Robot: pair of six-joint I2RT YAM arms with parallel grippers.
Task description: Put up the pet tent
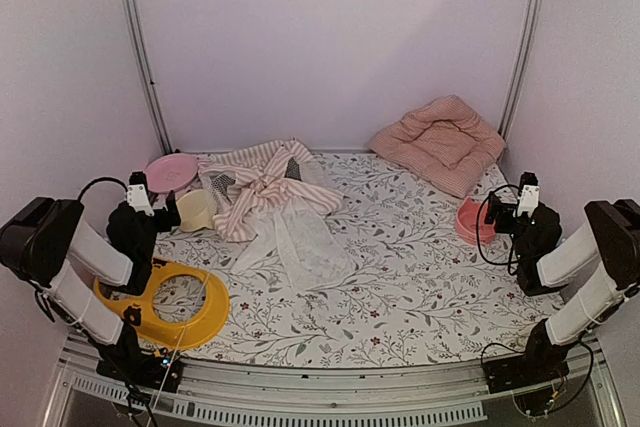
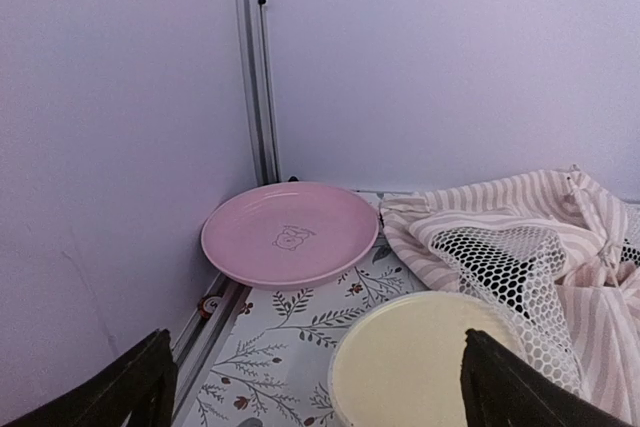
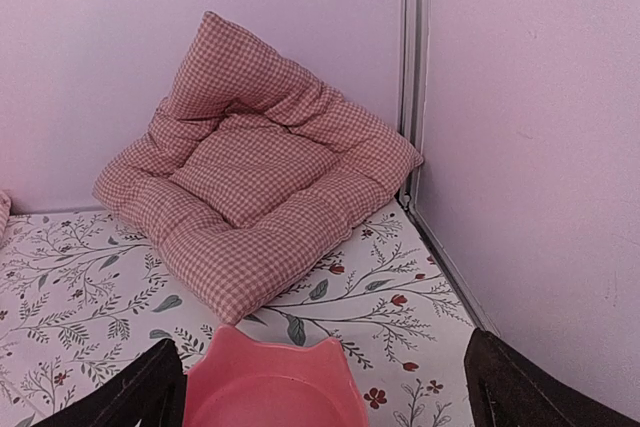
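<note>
Toward far left of table [image 1: 400, 277], between pink plate [image 1: 170, 172] and checked cushion [image 1: 438, 142]: pet tent [image 1: 262, 187], a flat striped heap, mesh curtain [image 1: 300, 237] trailing nearward, not yet pitched. Left gripper [image 1: 150, 207] and right gripper [image 1: 515, 209] low at either side, jaws spread wide, empty, probably poised for fabric.

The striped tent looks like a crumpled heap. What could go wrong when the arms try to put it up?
1. The pet tent lies collapsed and twisted, with its sheer curtain spread out loose in front. A grab might snag that curtain or pinch only one layer of fabric.
2. The cream bowl sits right against the tent, and the pink plate is close behind it. Pulling the fabric could drag or tip them.
</note>
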